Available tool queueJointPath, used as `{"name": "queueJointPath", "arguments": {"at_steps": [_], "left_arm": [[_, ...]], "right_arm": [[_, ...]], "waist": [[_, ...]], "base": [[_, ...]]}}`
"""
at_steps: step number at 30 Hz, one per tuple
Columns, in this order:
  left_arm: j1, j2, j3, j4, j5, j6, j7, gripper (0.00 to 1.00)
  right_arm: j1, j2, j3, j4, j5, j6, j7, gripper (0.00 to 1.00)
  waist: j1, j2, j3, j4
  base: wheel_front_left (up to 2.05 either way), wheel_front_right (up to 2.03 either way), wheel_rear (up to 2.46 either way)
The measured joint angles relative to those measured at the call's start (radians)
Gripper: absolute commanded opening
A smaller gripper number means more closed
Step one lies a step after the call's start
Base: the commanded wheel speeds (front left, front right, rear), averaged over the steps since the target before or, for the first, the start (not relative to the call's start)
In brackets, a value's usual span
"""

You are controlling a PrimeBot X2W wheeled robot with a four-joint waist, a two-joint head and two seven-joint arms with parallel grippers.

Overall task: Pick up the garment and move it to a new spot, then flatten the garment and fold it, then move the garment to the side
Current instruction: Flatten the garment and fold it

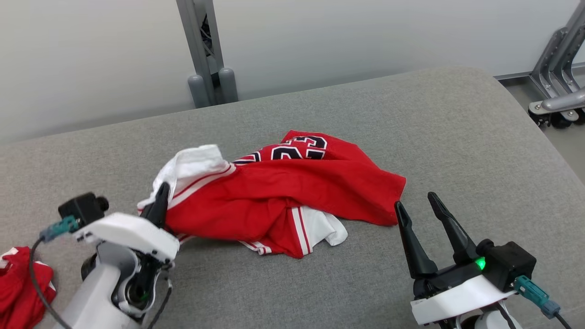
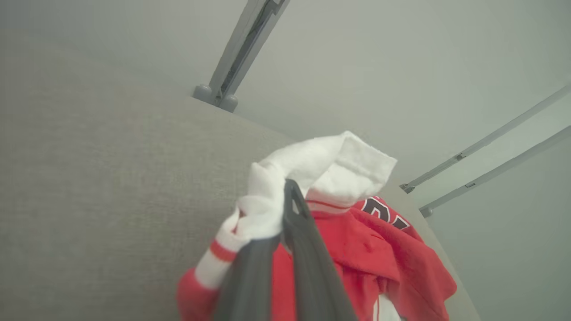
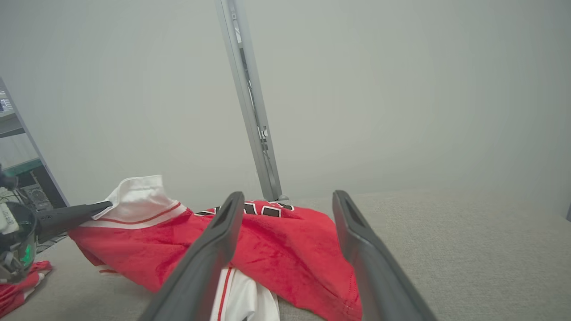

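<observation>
The left claw [image 1: 160,204] sits at the lower left of the head view, with its two dark fingers pressed together on the white-trimmed end of the garment [image 1: 283,196]. In the left wrist view the white cloth is pinched between those fingers [image 2: 308,249] and bunches up over their tips. The right claw [image 1: 417,202] is at the lower right, its fingers spread apart with nothing between them. Their tips point at the garment's right hem, just beside it.

The garment is a red jersey with white panels and red-and-white striped edging. Black numerals outlined in white show partly on its upper fold. It lies crumpled in a heap near the middle of the grey fabric-covered surface [image 1: 457,137]. The white end in the left claw stands higher than the rest, and a white flap pokes out from under the red cloth along the near edge. In the right wrist view the red body [image 3: 285,249] spreads low on the surface behind that claw's fingers, and the left claw's finger reaches the white end from the left.

A second piece of red cloth [image 1: 20,283] lies at the near left corner of the surface, well apart from the jersey. Behind the surface a grey metal post [image 1: 205,55] rises against a pale wall [image 1: 365,36]. A grey wheeled frame [image 1: 557,91] stands on the floor at the far right
</observation>
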Motion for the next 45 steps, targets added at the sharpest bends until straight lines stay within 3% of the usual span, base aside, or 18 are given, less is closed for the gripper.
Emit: {"name": "queueJointPath", "arguments": {"at_steps": [4, 7, 9, 11, 13, 22, 23, 25, 26, 33, 37, 42, 45], "left_arm": [[0.118, 0.012, -0.003, -0.037, -0.009, -0.040, -0.043, 0.00], [0.174, 0.028, -0.021, -0.051, 0.020, -0.042, -0.074, 0.00], [0.198, 0.038, -0.027, -0.053, 0.031, -0.039, -0.090, 0.24], [0.210, 0.050, -0.053, -0.054, 0.077, -0.037, -0.111, 0.28], [0.212, 0.063, -0.067, -0.061, 0.114, -0.033, -0.137, 0.45], [0.212, 0.098, -0.053, -0.101, 0.258, 0.024, -0.193, 0.53], [0.213, 0.097, -0.046, -0.109, 0.270, 0.039, -0.194, 0.58], [0.222, 0.098, -0.038, -0.133, 0.315, 0.071, -0.197, 0.93], [0.230, 0.097, -0.026, -0.151, 0.336, 0.086, -0.197, 0.98], [0.324, 0.045, 0.124, -0.335, 0.515, 0.129, -0.198, 1.00], [0.398, -0.034, 0.212, -0.466, 0.658, 0.138, -0.198, 1.00], [0.494, -0.095, 0.240, -0.582, 0.873, 0.105, -0.198, 1.00], [0.556, -0.131, 0.243, -0.599, 0.942, 0.085, -0.198, 1.00]], "right_arm": [[0.001, -0.001, -0.003, -0.001, -0.001, 0.000, 0.000, 1.00], [0.001, -0.001, -0.001, -0.001, -0.006, 0.000, 0.000, 1.00], [0.000, 0.000, 0.001, 0.000, -0.008, 0.000, 0.000, 1.00], [0.000, -0.001, 0.001, 0.002, -0.009, 0.000, 0.000, 1.00], [0.000, 0.000, 0.004, 0.007, -0.009, 0.000, 0.000, 1.00], [-0.003, 0.000, 0.009, 0.020, -0.012, 0.000, 0.000, 1.00], [-0.003, 0.000, 0.012, 0.026, -0.012, 0.000, 0.000, 1.00], [-0.002, 0.000, 0.022, 0.044, -0.012, 0.000, 0.000, 1.00], [-0.002, 0.000, 0.027, 0.058, -0.010, 0.000, 0.000, 1.00], [-0.001, -0.007, 0.039, 0.119, -0.006, 0.000, 0.000, 1.00], [0.003, -0.011, 0.048, 0.159, 0.008, 0.000, 0.000, 1.00], [0.012, -0.014, 0.060, 0.211, 0.028, 0.000, 0.000, 1.00], [0.014, -0.016, 0.063, 0.230, 0.037, 0.000, 0.000, 1.00]], "waist": [[0.0000, 0.0000, 0.000, 0.018], [0.0000, 0.0000, 0.006, 0.031], [0.0000, 0.0000, 0.009, 0.038], [0.0000, 0.0000, 0.013, 0.045], [0.0000, 0.0000, 0.016, 0.052], [0.0000, 0.0000, 0.026, 0.070], [0.0000, 0.0000, 0.027, 0.072], [0.0000, 0.0000, 0.028, 0.074], [0.0000, 0.0000, 0.030, 0.075], [0.0000, 0.0000, 0.038, 0.089], [0.0000, 0.0000, 0.032, 0.100], [0.0000, 0.0001, 0.013, 0.112], [0.0000, 0.0000, 0.001, 0.119]], "base": [[0.00, 0.00, 0.00], [0.00, 0.00, 0.00], [0.00, 0.00, 0.00], [0.00, 0.00, 0.00], [0.00, 0.00, 0.00], [0.00, 0.00, 0.00], [0.00, 0.00, 0.00], [0.00, 0.00, 0.00], [0.00, 0.00, 0.00], [0.00, 0.00, 0.00], [0.00, 0.00, 0.00], [0.00, 0.00, 0.00], [0.00, 0.00, 0.00]]}}
